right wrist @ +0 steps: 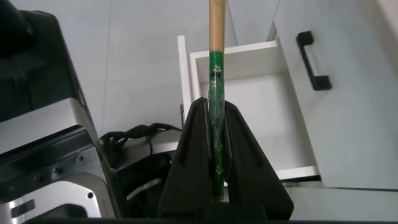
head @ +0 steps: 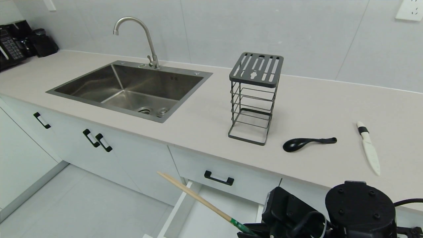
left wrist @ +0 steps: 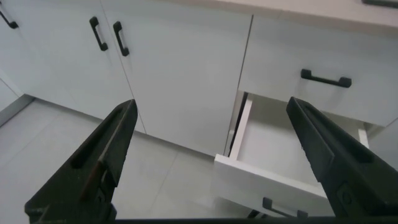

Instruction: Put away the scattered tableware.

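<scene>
Because the right gripper (right wrist: 215,124) is clamped on the chopsticks (head: 198,197) only at their green end, low in the head view's centre, they may pivot and miss the open drawer (head: 205,224). The left gripper (left wrist: 210,106) gapes wide, empty.

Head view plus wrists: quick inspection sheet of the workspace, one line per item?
Surface: beige countertop, no spills seen.
Job's things: black spoon and white knife lie on the counter, right of the slotted rack; chopstick is held near the open drawer.
Clutter: nothing seen.
Grippers: right gripper shut on the chopstick; left gripper open, empty, facing the cabinet fronts.
Cables: black cable looped below the right gripper.
Surroundings: sink with faucet left of the rack; dark appliances in the far left corner.
</scene>
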